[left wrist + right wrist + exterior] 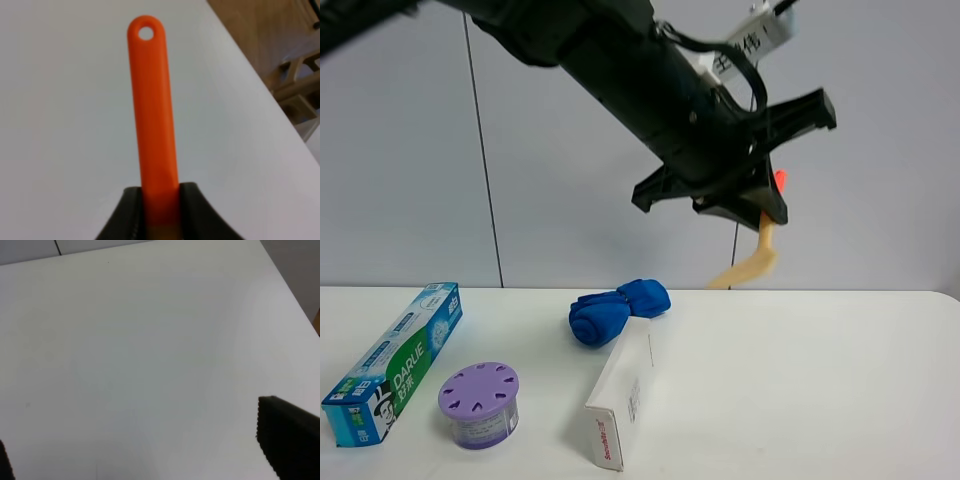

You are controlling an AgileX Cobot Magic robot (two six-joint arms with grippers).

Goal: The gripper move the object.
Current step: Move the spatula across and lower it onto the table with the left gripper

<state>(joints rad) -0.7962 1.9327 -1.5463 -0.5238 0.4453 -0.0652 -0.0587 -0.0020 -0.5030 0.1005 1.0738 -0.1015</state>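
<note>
My left gripper [752,196] hangs on a black arm high above the white table [820,380], right of the middle. It is shut on the spatula: the orange-red handle tip [780,180] sticks out above the claw and the tan head [752,264] hangs below it. In the left wrist view the handle [152,110] with its hanging hole runs out from between the black fingers [197,210] of the gripper [159,200]. My right gripper [131,440] is open and empty over bare table, with both fingers showing, the left one barely. It is out of the exterior view.
A rolled blue cloth [618,310] lies mid-table. A white box [622,393] lies in front of it. A purple round container [479,403] and a Darlie toothpaste box [395,362] sit at the front left. The table's right edge [260,85] has wooden furniture beyond it.
</note>
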